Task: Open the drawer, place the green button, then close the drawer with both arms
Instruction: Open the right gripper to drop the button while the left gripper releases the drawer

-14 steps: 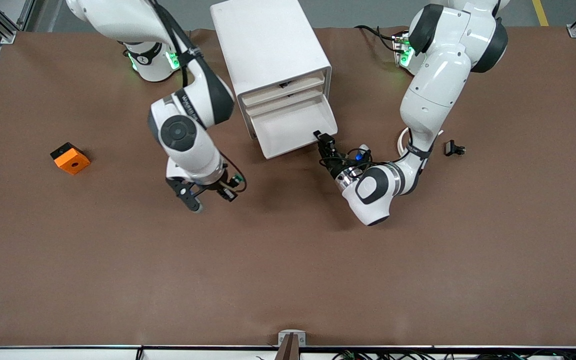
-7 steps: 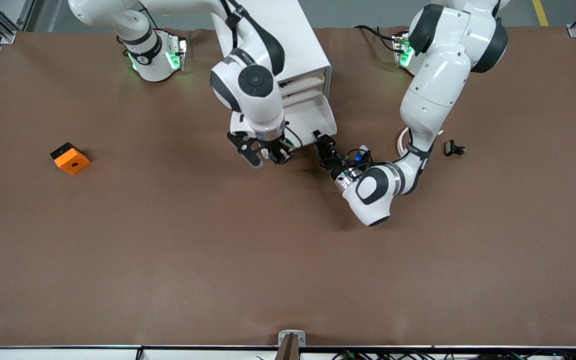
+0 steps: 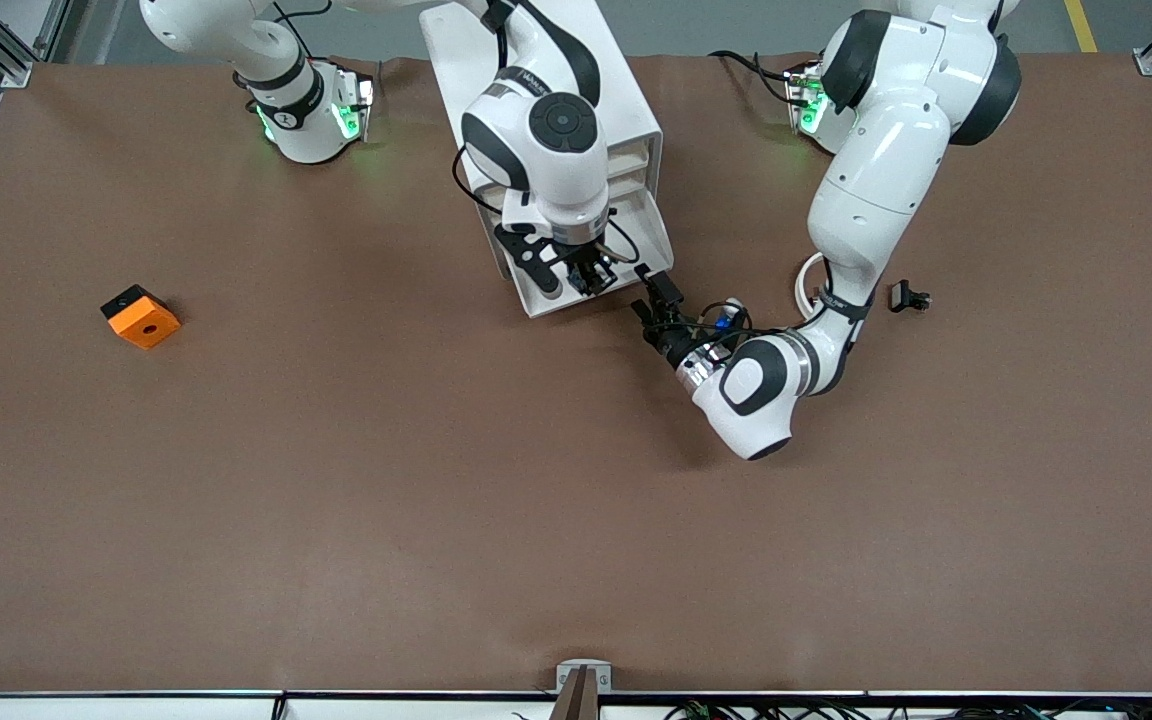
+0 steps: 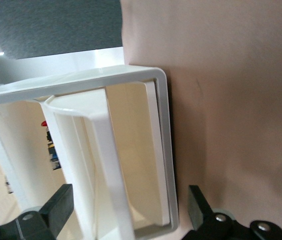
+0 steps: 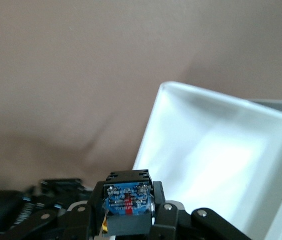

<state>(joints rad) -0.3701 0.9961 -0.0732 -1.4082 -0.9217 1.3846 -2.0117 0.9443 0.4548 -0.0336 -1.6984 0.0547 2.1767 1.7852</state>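
Observation:
The white cabinet (image 3: 536,80) stands between the arms' bases, and its lowest drawer (image 3: 642,226) is pulled out. My right gripper (image 3: 584,278) hangs over the open drawer and is shut on the button (image 5: 127,201). Only the button's grey-blue base and black barrel show between the fingers; the green cap is hidden. The white tray (image 5: 221,165) lies just under it. My left gripper (image 3: 658,292) is at the drawer's front corner toward the left arm's end. Its fingers (image 4: 56,210) are open, spread either side of the drawer's front strip (image 4: 112,190) without touching it.
An orange cube (image 3: 140,316) lies toward the right arm's end of the table. A small black clip piece (image 3: 908,296) and a white curved band (image 3: 804,280) lie by the left arm. The upper drawers (image 3: 626,160) are shut.
My right arm has swung from the table beside the cabinet to over the open drawer, carrying the button. My left gripper has shifted slightly away from the drawer's corner.

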